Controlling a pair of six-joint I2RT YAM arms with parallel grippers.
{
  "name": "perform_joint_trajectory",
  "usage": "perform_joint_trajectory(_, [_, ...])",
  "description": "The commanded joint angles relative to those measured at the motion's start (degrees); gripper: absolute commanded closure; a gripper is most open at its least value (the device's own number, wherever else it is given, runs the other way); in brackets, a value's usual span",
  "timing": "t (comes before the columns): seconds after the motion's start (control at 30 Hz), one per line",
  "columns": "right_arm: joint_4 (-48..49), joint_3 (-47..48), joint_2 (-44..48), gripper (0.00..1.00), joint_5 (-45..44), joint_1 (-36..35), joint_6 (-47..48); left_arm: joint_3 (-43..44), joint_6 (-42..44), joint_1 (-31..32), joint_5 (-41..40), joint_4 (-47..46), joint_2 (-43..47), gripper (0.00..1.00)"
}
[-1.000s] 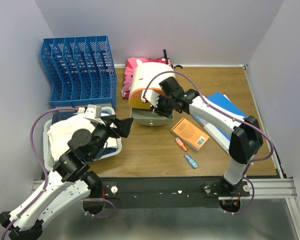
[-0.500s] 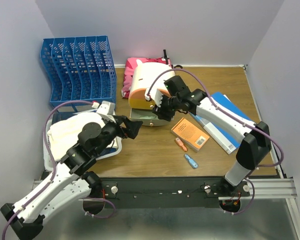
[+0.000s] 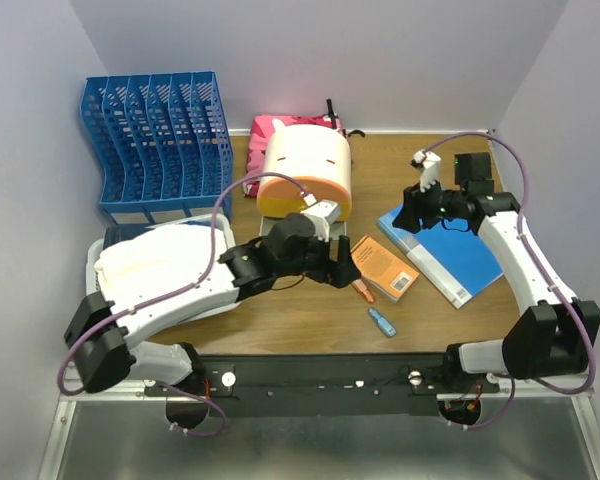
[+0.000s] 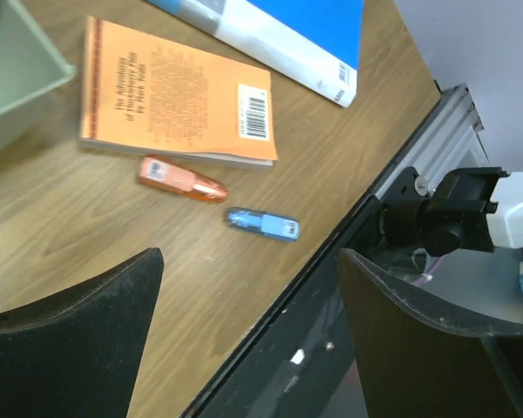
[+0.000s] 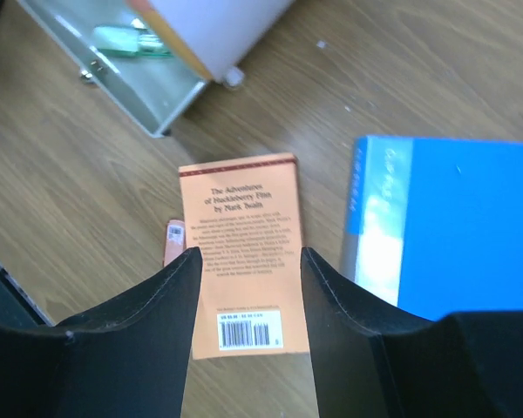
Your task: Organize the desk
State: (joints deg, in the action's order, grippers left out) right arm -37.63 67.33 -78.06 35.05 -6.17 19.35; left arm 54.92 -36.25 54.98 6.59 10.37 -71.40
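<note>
The desk [image 3: 300,312] is brown wood grain with a black front rail [image 3: 320,372]. On it lie an orange paperback [image 3: 380,267], a blue book [image 3: 450,250], an orange stick [image 3: 362,290] and a small blue stick [image 3: 382,322]. My left gripper [image 3: 342,270] is open and empty, hovering by the paperback's near-left corner. In the left wrist view [image 4: 248,296] the orange stick [image 4: 181,178] and blue stick [image 4: 261,224] lie ahead of its fingers. My right gripper [image 3: 405,215] is open and empty above the blue book's left end. In the right wrist view [image 5: 250,261] the paperback [image 5: 244,252] lies below it.
A round yellow-and-white holder [image 3: 305,175] stands on a grey box with an open drawer [image 5: 131,70] holding a green item [image 5: 126,41]. A pink pouch [image 3: 270,135] lies behind it. A blue file rack [image 3: 155,140] stands back left. A white tray with cloth [image 3: 150,265] sits front left.
My left arm swung right from the tray to the desk's middle, near the paperback. My right arm pulled back from the grey drawer to the right, over the blue book.
</note>
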Motion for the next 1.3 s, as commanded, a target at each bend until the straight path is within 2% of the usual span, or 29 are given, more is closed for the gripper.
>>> perform_joint_trajectory(0.0, [5.90,-3.43,3.35,0.43,2.48,5.03,-7.22,4.06,-4.96,3.37,0.27,1.84,-5.50,0.11])
perform_joint_trajectory(0.13, [6.34,-4.58,3.18,0.43,3.88,5.91,-7.67,4.23,-8.92,5.57,-2.81,2.81,-6.74,0.10])
perform_joint_trajectory(0.43, [3.26,-3.17,1.25,0.43,6.62,11.97,-4.86,5.64,-9.89,6.72,-6.06,4.04,-8.23,0.09])
perform_joint_trajectory(0.6, [-1.29,0.16,-1.38,0.43,5.64,13.99,-1.34,8.01,-13.31,7.07,-15.19,8.43,-10.77,0.10])
perform_joint_trajectory(0.77, [-9.30,6.05,-5.17,0.41,7.50,20.05,4.81,8.54,-24.02,8.30,-23.62,10.10,-12.80,0.10])
perform_joint_trajectory(0.87, [-12.29,8.07,-5.35,0.41,6.52,20.94,8.06,10.82,-28.50,8.56,-25.39,12.82,-15.70,0.14])
perform_joint_trajectory(1.0, [-12.21,8.26,-3.68,0.41,10.21,20.85,7.89,16.61,-32.39,10.49,-27.24,15.90,-21.57,0.17])
perform_joint_trajectory(1.07, [-10.72,6.77,-1.41,0.41,11.79,20.94,6.40,19.08,-33.70,11.46,-27.85,17.74,-24.22,0.19])
perform_joint_trajectory(1.13, [-8.70,3.61,0.10,0.41,13.55,20.85,6.22,23.29,-33.63,13.47,-29.52,18.89,-28.70,0.26])
perform_joint_trajectory(1.27, [-8.33,1.66,1.51,0.41,17.76,20.85,9.46,28.66,-39.32,16.82,-33.39,26.87,-35.47,0.27])
